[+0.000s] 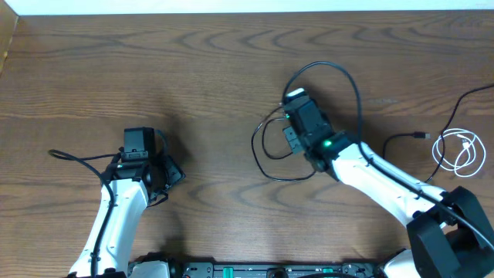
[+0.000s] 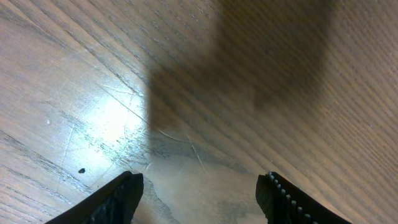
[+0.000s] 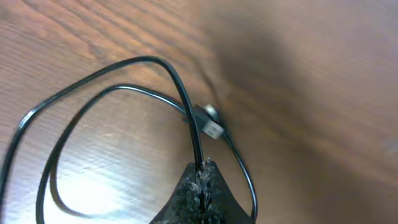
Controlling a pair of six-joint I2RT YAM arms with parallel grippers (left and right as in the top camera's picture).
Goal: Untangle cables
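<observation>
Black cable (image 3: 184, 93) loops across the wooden desk (image 3: 323, 74), clamped between the right fingers (image 3: 186, 199); the left fingers (image 2: 115, 196) stand apart.

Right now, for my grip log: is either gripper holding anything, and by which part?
The right gripper is shut on a black cable, pinching the thin cord, not the plug lying nearby. The left gripper is open, holding nothing.
</observation>
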